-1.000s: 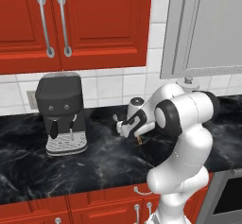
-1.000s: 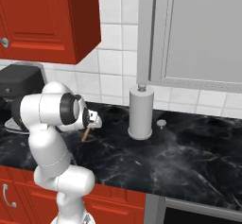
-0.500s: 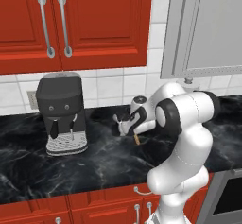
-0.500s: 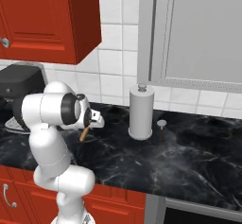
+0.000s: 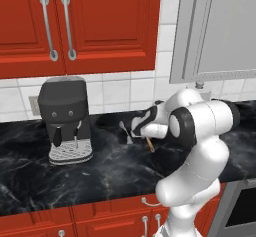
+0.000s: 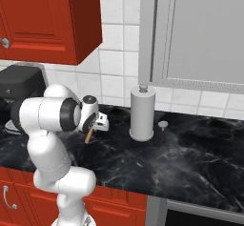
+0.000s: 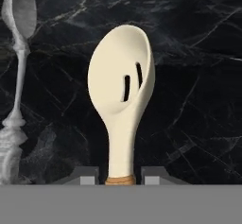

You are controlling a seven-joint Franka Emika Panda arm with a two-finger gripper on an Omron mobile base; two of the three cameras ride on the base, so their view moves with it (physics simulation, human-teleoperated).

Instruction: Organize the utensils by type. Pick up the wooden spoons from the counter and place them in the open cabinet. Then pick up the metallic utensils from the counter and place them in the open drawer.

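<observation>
Now claw (image 7: pixel 120 175) newly closed on wooden spoon (image 7: pixel 122 93), unlike the wider gape earlier.

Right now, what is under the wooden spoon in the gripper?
Under the wooden spoon lies bare black counter; the metal utensil lies beside it, not beneath. The gripper hides the lower handle.

Red wall cabinets (image 5: pixel 75 26) hang left above white tiles (image 5: pixel 120 88); a grey panel (image 6: pixel 200 34) hangs right.
</observation>
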